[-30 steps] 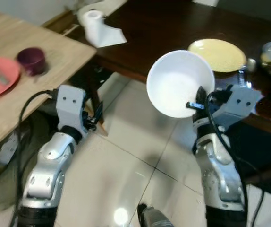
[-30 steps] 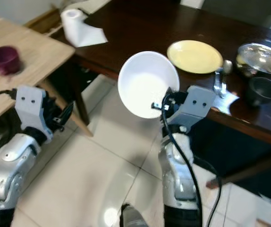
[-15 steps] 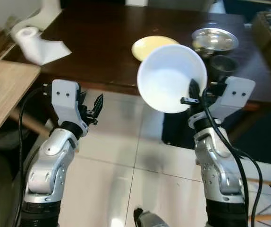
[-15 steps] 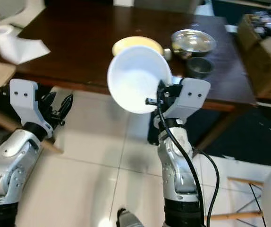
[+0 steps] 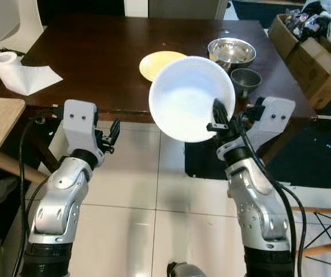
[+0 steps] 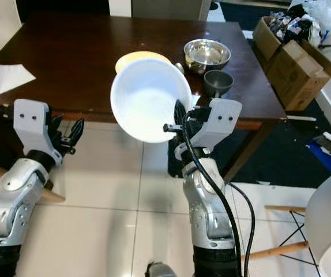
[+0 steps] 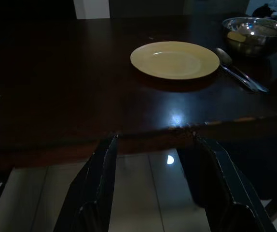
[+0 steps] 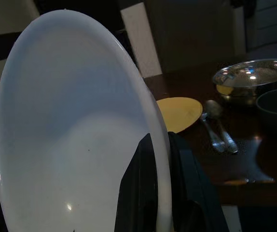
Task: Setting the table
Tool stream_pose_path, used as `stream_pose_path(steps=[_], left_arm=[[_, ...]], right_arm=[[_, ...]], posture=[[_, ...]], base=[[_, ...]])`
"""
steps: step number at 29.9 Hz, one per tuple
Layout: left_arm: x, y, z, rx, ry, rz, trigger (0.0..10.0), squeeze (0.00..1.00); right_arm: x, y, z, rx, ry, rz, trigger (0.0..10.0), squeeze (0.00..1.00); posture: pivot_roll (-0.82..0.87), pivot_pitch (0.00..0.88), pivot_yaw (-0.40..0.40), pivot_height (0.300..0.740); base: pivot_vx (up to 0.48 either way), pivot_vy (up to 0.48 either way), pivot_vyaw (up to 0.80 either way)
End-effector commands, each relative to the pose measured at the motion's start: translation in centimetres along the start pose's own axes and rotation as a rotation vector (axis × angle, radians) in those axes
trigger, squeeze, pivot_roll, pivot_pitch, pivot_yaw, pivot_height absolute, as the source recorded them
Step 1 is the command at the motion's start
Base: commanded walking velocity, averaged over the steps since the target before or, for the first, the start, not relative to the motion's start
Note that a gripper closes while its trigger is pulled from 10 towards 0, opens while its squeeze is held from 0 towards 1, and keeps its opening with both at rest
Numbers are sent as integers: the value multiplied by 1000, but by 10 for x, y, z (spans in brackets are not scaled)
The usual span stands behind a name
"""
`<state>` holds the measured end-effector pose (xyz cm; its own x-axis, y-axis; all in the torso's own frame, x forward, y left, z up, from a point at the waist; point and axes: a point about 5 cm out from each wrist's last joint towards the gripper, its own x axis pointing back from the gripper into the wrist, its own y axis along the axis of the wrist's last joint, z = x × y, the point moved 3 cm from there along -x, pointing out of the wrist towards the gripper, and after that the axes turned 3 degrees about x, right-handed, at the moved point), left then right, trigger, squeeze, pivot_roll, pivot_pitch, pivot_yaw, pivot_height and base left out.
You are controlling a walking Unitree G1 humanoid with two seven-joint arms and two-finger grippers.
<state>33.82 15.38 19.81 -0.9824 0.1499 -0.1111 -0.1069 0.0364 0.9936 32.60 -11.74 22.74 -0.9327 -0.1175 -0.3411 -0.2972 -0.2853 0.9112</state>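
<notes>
My right gripper [image 5: 218,117] pinched the rim of the white bowl [image 5: 190,98], tilted in the air short of the dark table [image 5: 96,55]. The left gripper [image 5: 112,134] hung open, empty. I judged this the carry; next came setting it beside the yellow plate [image 5: 158,63].

We've got two silver arms, rounded glossy metal shells in segments with dark joints between; the left arm [image 5: 59,202] and right arm [image 5: 258,202] look the same. Each wrist carries a boxy pale grey housing with two small dark screw holes on its face; black cables loop out of these and run down alongside the arms. The left gripper [image 5: 112,134] and right gripper [image 5: 218,113] are both long matte black fingers [image 7: 97,188], flat and tapered.
</notes>
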Motion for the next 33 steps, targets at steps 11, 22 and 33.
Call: stream_pose_path(steps=[11,22,33], left_arm=[[1,-3,2,-20,7,-4,10000,0],[1,13,-7,-45,-36,-77,10000,0],[-1,18,-7,-67,-42,-92,10000,0]], right_arm=[[0,3,6,-24,58,-4,10000,0],[1,5,18,-52,183,5,10000,0],[-1,4,18,-133,240,43,10000,0]], posture=[[-113,99,68,740],[-110,98,69,740],[-107,96,71,740]], base=[[480,0,0],[480,0,0],[430,0,0]])
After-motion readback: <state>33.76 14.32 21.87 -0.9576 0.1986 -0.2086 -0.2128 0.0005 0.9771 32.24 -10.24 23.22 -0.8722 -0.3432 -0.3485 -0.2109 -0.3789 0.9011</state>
